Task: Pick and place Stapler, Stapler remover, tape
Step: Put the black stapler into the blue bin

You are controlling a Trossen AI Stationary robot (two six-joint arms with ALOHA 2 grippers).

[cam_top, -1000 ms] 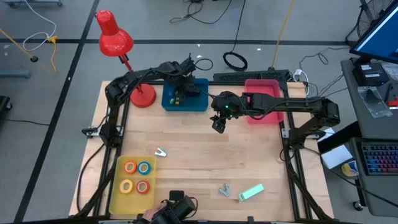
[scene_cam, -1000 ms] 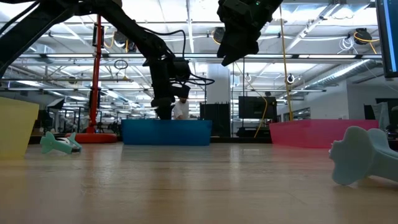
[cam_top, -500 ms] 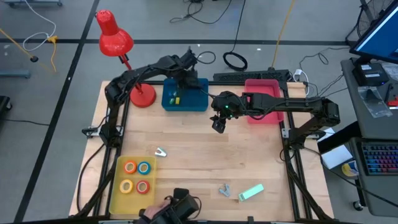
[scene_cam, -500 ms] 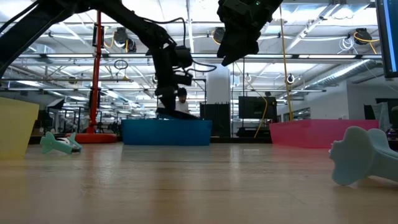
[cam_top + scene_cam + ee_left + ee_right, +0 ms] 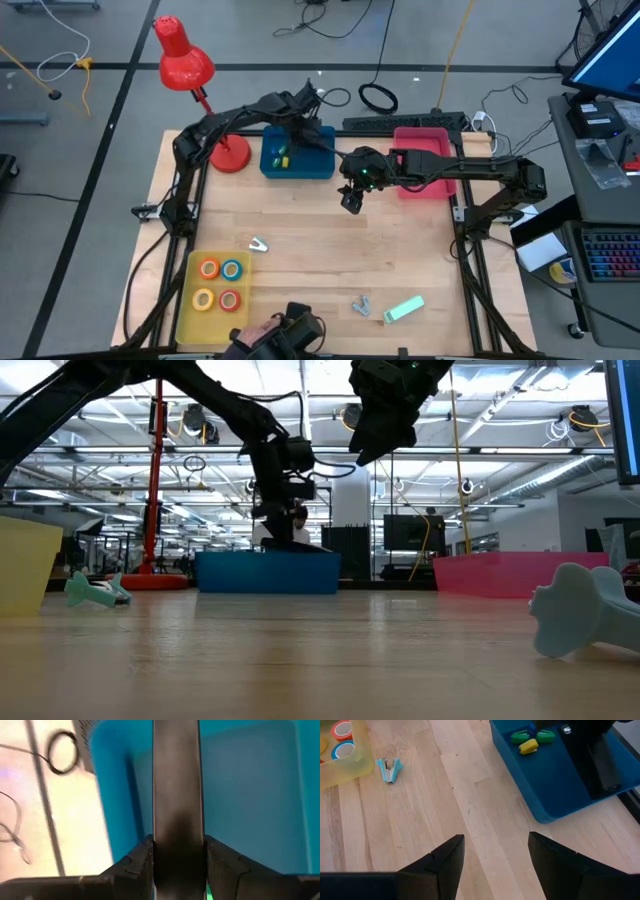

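High view: my left gripper (image 5: 297, 128) hangs over the blue bin (image 5: 318, 165) at the table's far edge; I cannot tell its finger state. My right gripper (image 5: 351, 199) has fingers wide, well apart from the tape (image 5: 219, 284) near the front-left corner.

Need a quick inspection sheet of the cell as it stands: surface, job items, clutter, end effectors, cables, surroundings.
Surface: wooden table, no spills seen.
Job's things: four tape rolls in the yellow tray; one stapler remover beside that tray, another by the mint green stapler at the near edge.
Clutter: small green and yellow pieces in the blue bin; pink bin, contents not visible.
End effectors: left end effector over the blue bin, fingers part open around a long dark object; right end effector raised above mid-table, open and empty.
Cables: coiled black cable and loose leads on the floor behind the table.
Surroundings: red desk lamp; a person's hand at the near edge.
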